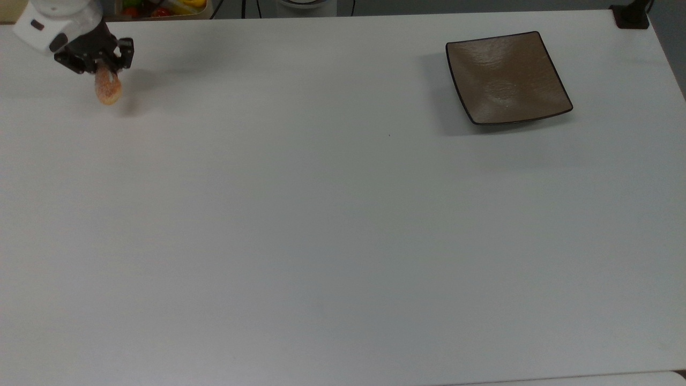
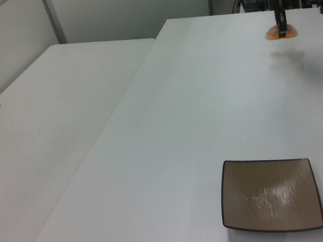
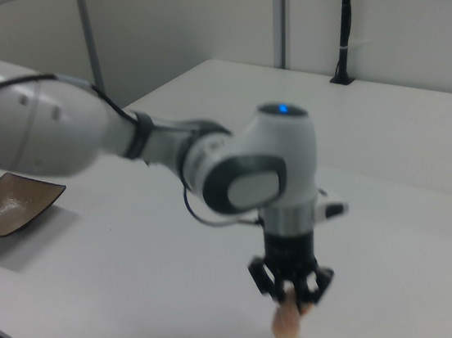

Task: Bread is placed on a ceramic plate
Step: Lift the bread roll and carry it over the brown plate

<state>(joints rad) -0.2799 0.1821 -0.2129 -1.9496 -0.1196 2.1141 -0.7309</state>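
My gripper (image 1: pixel 103 68) is clamped on the bread (image 1: pixel 108 88), which is held level between my fingers with its long side parallel to the table (image 1: pixel 321 225). In the top view I am at the far upper left corner of the white tabletop, and the bun's shadow lies on the surface a little apart from it, toward the top view's right and lower side, so the bread is clear of the table and not resting on it. In the left view my gripper (image 2: pixel 282 28) sits at the far end of the table near the left view's right edge, with the orange-tan bread (image 2: pixel 281 32) pinched at its tip and a faint shadow below it on the tabletop. In the right view my gripper (image 3: pixel 289 296) points straight down from the white wrist, and the bread (image 3: pixel 287 323) is held level between my dark fingers, its pale speckled crust facing the camera. The ceramic plate (image 1: pixel 507 78) stands well apart from me, near the top view's upper right corner, flat on the table, square, glossy brown with a thin dark rim, and nothing lies in it. In the left view the ceramic plate (image 2: pixel 270 195) is close to the camera at the lower right, and in the right view the ceramic plate (image 3: pixel 7 204) is at the left edge, beyond my arm
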